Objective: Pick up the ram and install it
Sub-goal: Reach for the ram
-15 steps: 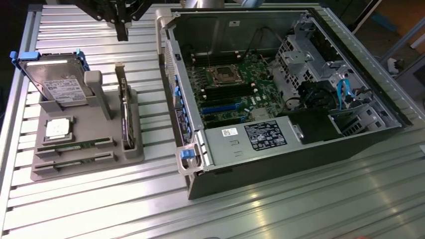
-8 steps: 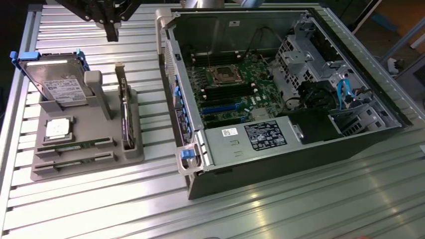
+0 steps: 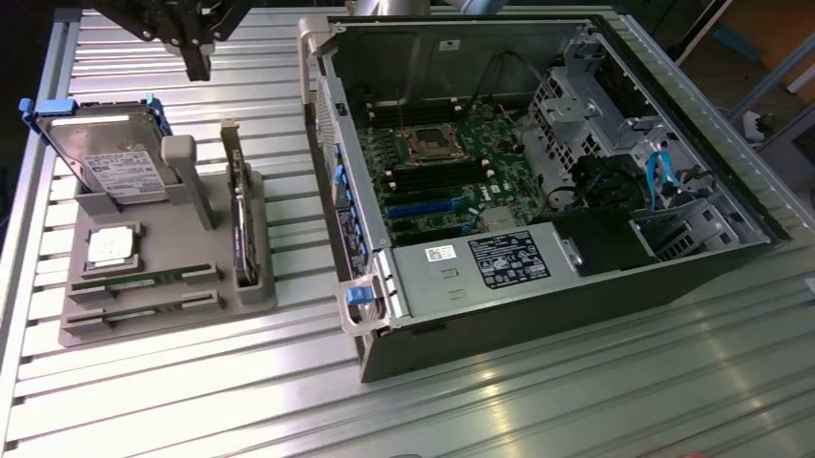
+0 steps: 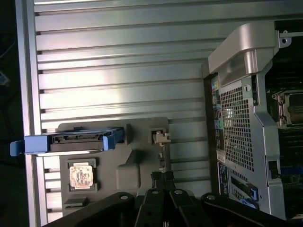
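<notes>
At the holder's (image 3: 166,322) end farthest from the drive (image 3: 109,157), the ram (image 3: 143,279) sits in a slot as a thin green strip, untouched. I see my hand (image 3: 198,69) high above the opposite end, fingers pressed together on nothing. The card (image 3: 240,219) stands along the holder's side facing the case (image 3: 510,329). Between them runs a bare lane of slatted surface (image 3: 574,401); the holder lies near the surface's edge on the exterior view's left.
</notes>
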`<state>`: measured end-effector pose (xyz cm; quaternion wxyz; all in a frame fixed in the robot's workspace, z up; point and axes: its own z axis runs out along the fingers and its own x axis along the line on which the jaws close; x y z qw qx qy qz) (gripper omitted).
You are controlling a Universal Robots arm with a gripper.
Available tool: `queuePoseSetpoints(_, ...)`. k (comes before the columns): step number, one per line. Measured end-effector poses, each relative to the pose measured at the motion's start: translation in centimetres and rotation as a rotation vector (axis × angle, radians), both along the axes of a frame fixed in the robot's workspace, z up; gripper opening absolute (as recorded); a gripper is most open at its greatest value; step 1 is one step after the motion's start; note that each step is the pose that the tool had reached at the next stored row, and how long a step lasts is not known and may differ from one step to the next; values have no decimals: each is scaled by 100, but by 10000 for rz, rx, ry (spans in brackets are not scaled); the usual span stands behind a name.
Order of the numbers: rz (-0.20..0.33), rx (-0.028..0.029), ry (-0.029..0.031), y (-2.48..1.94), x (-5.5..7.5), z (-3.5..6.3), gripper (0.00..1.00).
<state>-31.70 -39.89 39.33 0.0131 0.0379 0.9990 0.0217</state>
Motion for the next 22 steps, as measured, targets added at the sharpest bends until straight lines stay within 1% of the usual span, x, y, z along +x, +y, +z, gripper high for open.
queuePoseSetpoints(7, 1, 0, 0, 0, -130, 0, 11)
queuePoseSetpoints(12, 0, 0, 0, 0, -296, 0, 11)
queuePoseSetpoints(18, 1, 0, 0, 0, -417, 0, 11)
queuePoseSetpoints(20, 0, 0, 0, 0, -499, 0, 11)
queuePoseSetpoints(22, 0, 0, -1, 0, -547, 0, 11)
